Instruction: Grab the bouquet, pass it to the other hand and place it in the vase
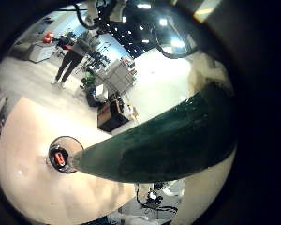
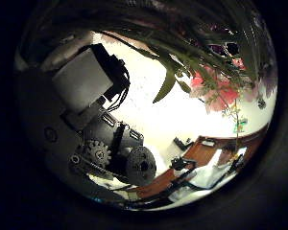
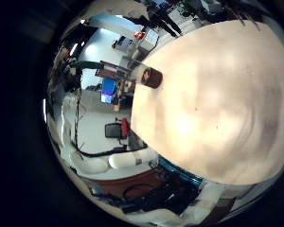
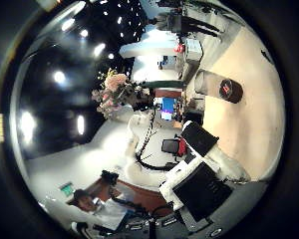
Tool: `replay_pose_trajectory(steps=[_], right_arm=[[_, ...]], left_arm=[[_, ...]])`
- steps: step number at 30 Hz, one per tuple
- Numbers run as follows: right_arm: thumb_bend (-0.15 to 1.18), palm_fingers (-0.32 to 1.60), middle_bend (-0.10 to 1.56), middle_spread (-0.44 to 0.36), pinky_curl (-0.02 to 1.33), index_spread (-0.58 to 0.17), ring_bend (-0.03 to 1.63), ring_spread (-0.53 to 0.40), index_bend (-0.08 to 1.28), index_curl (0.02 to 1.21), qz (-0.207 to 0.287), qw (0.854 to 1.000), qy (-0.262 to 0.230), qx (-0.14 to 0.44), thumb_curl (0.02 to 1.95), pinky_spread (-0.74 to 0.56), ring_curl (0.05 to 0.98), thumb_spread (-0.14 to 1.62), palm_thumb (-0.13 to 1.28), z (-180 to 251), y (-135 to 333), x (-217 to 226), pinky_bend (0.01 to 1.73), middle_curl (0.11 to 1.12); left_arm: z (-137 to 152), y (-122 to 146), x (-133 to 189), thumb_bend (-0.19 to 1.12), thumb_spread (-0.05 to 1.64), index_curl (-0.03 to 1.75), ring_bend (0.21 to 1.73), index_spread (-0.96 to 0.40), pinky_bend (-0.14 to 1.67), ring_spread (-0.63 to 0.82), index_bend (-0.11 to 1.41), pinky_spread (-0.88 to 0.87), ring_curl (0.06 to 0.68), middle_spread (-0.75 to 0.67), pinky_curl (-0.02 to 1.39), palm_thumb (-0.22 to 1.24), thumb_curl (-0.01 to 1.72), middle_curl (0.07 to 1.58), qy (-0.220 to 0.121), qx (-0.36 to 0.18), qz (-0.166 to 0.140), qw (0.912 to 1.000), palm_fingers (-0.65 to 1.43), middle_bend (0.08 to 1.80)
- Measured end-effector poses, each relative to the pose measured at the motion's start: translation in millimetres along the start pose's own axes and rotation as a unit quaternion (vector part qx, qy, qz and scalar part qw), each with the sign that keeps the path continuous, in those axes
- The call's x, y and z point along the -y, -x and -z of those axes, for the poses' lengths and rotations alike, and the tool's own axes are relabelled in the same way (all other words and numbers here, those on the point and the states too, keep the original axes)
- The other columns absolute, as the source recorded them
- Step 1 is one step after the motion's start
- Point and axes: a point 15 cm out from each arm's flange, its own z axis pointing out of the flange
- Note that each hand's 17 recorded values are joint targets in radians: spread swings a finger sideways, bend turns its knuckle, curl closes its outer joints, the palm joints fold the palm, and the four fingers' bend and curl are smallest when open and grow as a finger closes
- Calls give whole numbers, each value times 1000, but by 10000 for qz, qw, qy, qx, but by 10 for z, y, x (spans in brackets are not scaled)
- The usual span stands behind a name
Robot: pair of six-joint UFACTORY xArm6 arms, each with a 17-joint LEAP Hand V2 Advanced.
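We see the bouquet (image 1: 169, 136) lying right along the left robot hand (image 2: 106, 144). Its wrapped stem fills much of the little finger side palm view, and its flowers (image 2: 216, 86) and leaves spread out past the thumb side. It is up in the air, off the desk (image 3: 208, 104), and nothing else is near it. We therefore judge that the left robot hand's fingers are wrapped round the stem, though the curl itself is mostly out of sight.

The right robot hand (image 4: 201, 174) is well apart, over bare desk, with nothing against its palm. We cannot tell whether its fingers are spread or curled.

The vase (image 1: 64, 155) stands upright on the desk with its mouth open. From the left palm, the narrow end of the stem points roughly toward it.

We take the step in hand to be bringing the bouquet to the vase.

- We would bring the stem end over the middle of the mouth before lowering.
- We would turn the bouquet closer to upright, so that the tip goes in cleanly and does not catch the rim.
- The vase looks small beside the bouquet, so a sideways nudge could tip it. The descent should be straight and slow.
- We would keep hold until the stem rests inside and the vase carries the weight.
- We would open the fingers gently so the flowers do not drag the vase over.
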Motion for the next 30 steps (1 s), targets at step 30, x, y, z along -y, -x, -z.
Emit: replay_pose_trajectory(steps=[30], right_arm=[[-21,192,223,-2,293,-396,560,130,159,281,-47,9999,-83,-63,491,470,226,1038,800,16,-53,45,690,352]], left_arm=[[-258,827,38,-21,1065,1417,1518,-768,1138,-397,460,-631,573,-578,1033,985,791,1082,246,39,448,9987,1027,1048]])
